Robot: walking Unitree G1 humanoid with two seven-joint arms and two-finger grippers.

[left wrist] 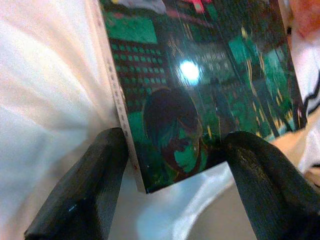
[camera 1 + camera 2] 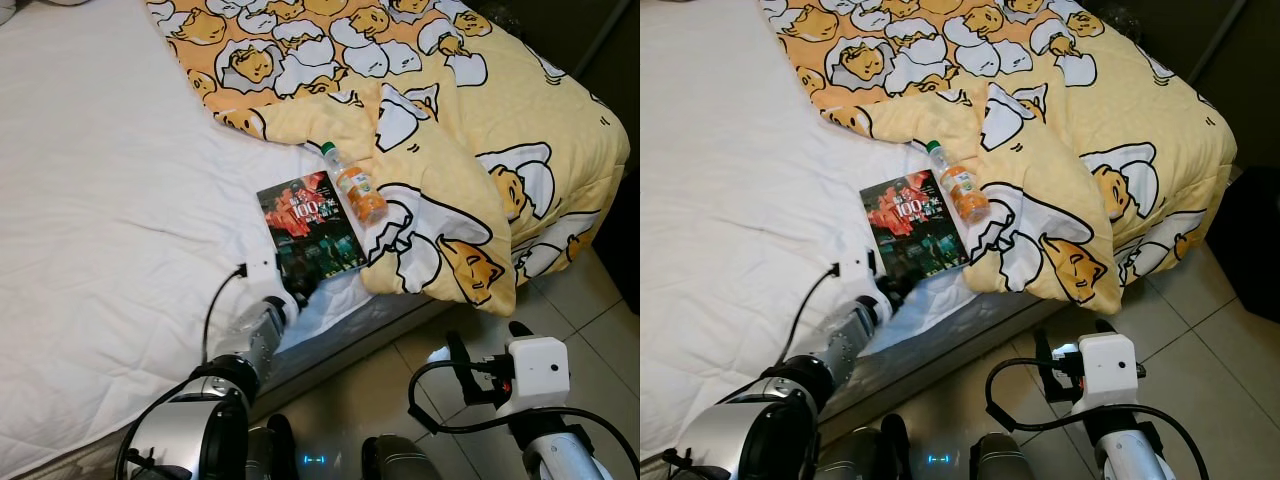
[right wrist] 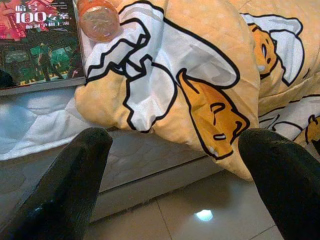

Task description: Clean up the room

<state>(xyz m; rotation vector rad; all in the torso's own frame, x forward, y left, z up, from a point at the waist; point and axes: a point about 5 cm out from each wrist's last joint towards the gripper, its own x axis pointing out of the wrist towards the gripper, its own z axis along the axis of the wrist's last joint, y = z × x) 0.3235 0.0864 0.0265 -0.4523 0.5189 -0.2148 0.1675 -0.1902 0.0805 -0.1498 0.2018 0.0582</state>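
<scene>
Book (image 2: 310,225) on bed (image 2: 110,200); bottle (image 2: 354,185) just right, against quilt (image 2: 450,120).

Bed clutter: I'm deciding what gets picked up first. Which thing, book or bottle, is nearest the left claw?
The book. Its near corner sits between the open fingers of the left claw, while the bottle lies beyond it, against the yellow blanket.

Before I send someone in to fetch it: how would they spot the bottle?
On the bed's white sheet, find the yellow egg-print quilt. At its edge, right of the dark book, lies the bottle: clear, orange drink, green cap.
</scene>
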